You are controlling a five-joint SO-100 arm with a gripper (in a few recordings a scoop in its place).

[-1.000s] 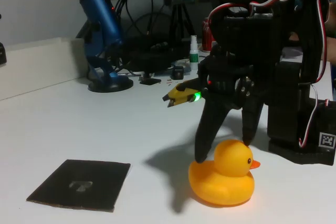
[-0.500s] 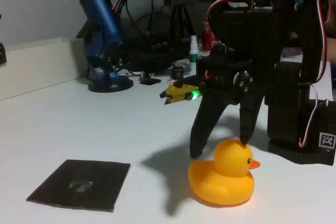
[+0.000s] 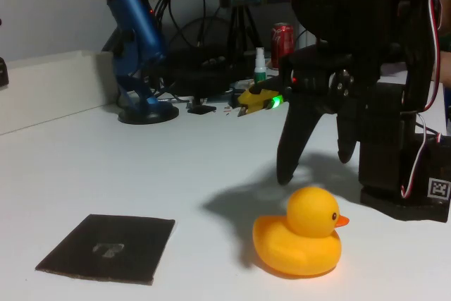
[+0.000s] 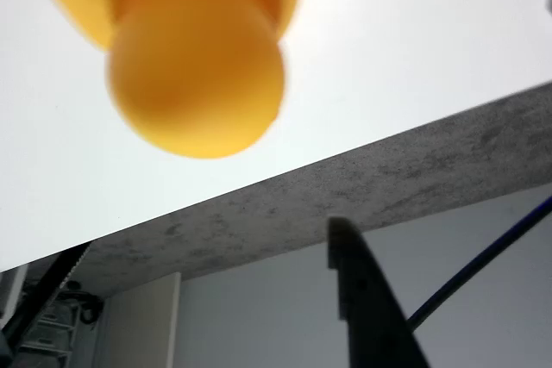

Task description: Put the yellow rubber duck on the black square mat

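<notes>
End effector open and empty above counter | yellow rubber duck just below, untouched | black square mat well apart, lower left in fixed view

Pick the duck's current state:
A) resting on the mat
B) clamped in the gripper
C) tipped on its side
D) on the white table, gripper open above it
D: the duck sits upright on the table, gripper open above it, mat bare.

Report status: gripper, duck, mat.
Gripper open, empty, above and behind the yellow rubber duck. Duck on table, right of black square mat, not on it. Path between them clear.
</notes>
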